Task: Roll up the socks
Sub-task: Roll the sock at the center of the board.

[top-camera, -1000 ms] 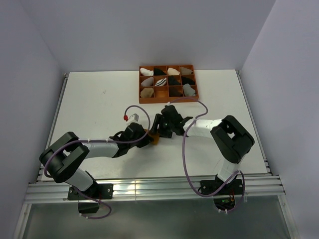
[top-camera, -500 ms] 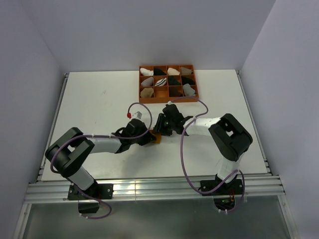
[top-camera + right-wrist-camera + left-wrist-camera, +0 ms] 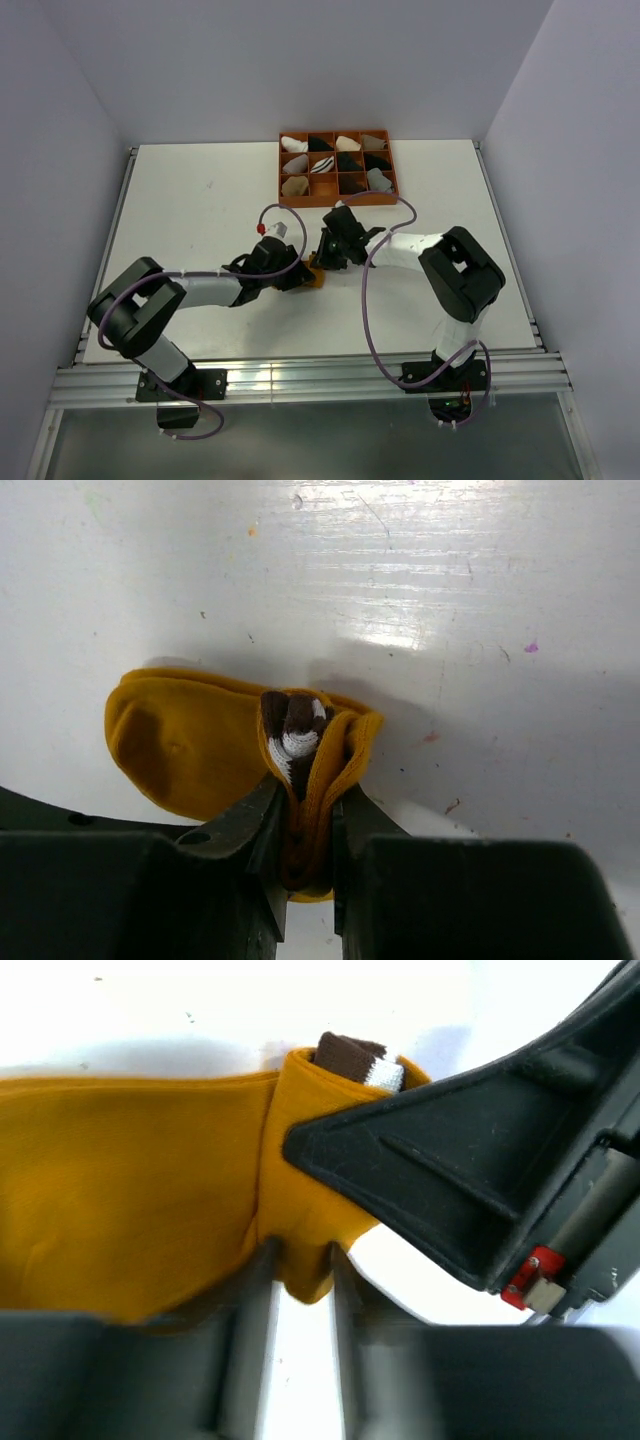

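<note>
- Left arm (image 3: 195, 292): reaches low from its base toward the middle of the table (image 3: 190, 200), forearm nearly level.
- Right arm (image 3: 415, 247): elbow raised, forearm stretched low and leftward toward the middle.
- Left pincer (image 3: 298, 1285): fingers narrowly apart, with a fold of the mustard-yellow sock (image 3: 130, 1190) between them; whether they press it cannot be told.
- Right pincer (image 3: 308, 825): fingers closed on a folded edge of the same sock.
- The two pincers stand just beside each other.

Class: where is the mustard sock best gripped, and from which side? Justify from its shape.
Pinch the mustard sock at its cuff end, where fabric folds around the striped cuff into a narrow ridge; the rest lies flat. Approach from that end, straddling the ridge, like the right gripper.
</note>
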Available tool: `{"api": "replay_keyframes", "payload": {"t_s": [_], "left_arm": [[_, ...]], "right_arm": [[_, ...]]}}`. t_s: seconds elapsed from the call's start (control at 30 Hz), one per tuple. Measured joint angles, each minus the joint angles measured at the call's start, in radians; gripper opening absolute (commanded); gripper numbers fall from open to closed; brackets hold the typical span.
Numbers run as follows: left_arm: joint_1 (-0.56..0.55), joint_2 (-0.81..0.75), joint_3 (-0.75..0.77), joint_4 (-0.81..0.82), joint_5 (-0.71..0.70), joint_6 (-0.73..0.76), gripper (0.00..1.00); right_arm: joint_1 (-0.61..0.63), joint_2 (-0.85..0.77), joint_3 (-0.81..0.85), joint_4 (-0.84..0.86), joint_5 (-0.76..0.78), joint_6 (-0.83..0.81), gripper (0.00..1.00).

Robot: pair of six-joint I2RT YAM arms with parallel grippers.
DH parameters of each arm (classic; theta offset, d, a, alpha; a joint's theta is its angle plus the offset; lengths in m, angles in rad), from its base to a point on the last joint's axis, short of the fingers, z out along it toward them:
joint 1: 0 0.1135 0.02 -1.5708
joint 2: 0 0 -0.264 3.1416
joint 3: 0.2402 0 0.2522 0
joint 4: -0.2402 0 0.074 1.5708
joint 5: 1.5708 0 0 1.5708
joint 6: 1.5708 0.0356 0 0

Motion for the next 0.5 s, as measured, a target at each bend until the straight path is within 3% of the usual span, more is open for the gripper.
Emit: {"api": "replay_keyframes", "payload": {"t_s": [0.07, 0.27, 0.5], "left_arm": [[-0.014, -0.026, -0.002, -0.027, -0.030, 0.014, 0.48], [-0.109, -0.158, -0.019, -0.143, -0.220, 0.063, 0.55], [-0.148, -0.177, -0.019, -0.182, -0.379, 0.087, 0.47]], "right_arm": [[0.004, 0.000, 0.017, -0.036, 0.018, -0.006, 0.00], [0.010, 0.002, 0.063, -0.142, 0.067, -0.016, 0.00], [0.013, 0.013, 0.109, -0.232, 0.094, -0.025, 0.00]]}}
